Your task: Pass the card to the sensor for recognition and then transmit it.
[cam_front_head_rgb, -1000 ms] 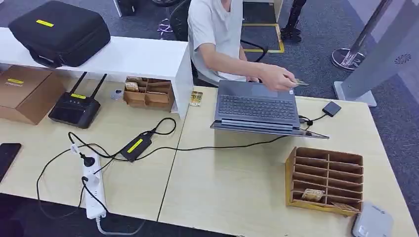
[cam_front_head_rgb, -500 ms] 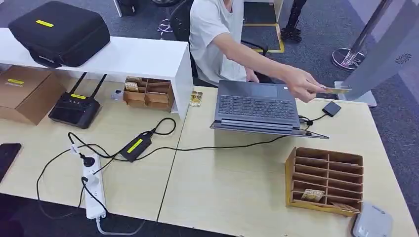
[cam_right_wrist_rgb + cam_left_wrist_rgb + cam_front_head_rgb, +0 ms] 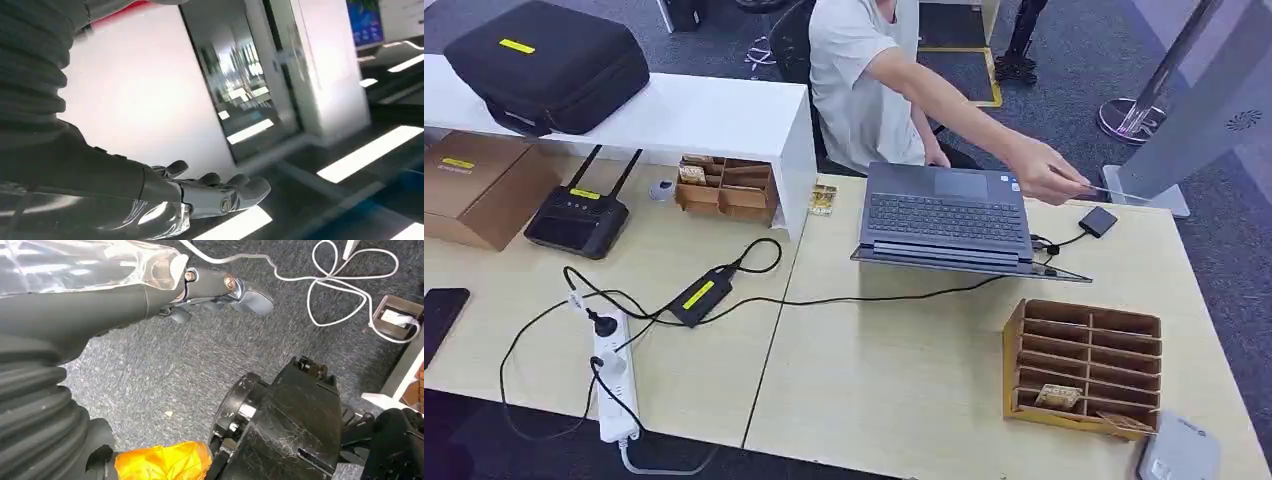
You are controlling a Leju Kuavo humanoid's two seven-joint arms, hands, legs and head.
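A person in a white shirt sits behind the table and reaches an arm across the laptop [image 3: 944,215]. The person's hand [image 3: 1049,176] holds a thin card [image 3: 1114,192] just above and behind the small black sensor [image 3: 1097,221], which lies on the table at the laptop's right, wired to it. My left hand [image 3: 215,290] hangs over grey carpet with its fingers stretched out and nothing in them. My right hand [image 3: 215,192] is raised in front of a bright wall, fingers straight and apart, holding nothing.
A wooden slotted card rack [image 3: 1084,365] with cards in its lower slots stands at the front right, a grey device [image 3: 1179,452] beside it. Another wooden rack [image 3: 724,187], router [image 3: 574,220], power strip [image 3: 614,380], cables, cardboard box [image 3: 474,185] and black case [image 3: 544,65] occupy the left.
The person's arm has stretched to the right, carrying the card from above the laptop's corner out to above the black sensor.
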